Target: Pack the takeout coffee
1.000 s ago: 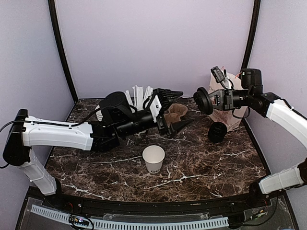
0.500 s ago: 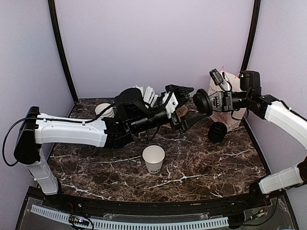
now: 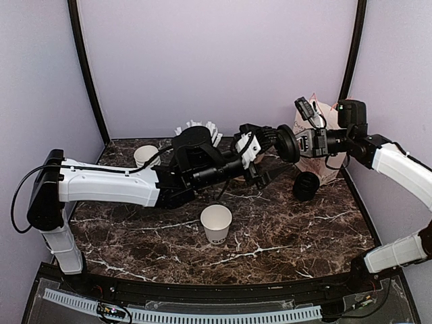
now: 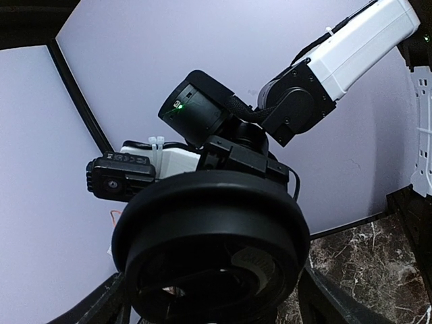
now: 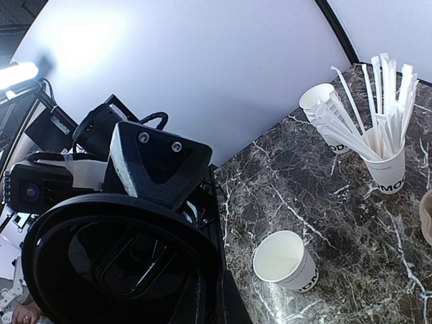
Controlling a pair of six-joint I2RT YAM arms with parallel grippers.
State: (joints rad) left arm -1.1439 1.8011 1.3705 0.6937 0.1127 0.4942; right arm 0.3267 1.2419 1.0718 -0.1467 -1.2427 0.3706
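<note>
Likely lid handover: right gripper (image 3: 290, 144) clamps round black plastic lid (image 4: 212, 250) mid-air; left gripper (image 3: 266, 154) gapes wide, flanking it. Lidless small white paper cup (image 3: 216, 223) stands on dark marble table (image 3: 324, 236). Next, you close left on rim, release right

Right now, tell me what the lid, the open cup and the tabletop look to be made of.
Lid: black plastic, it seems, smooth with a soft sheen and moulded rings.
Open cup: white paper, matte, thin rolled rim, dark print.
Tabletop: dark marble look, smooth, white veins; real stone or laminate cannot be told.
</note>
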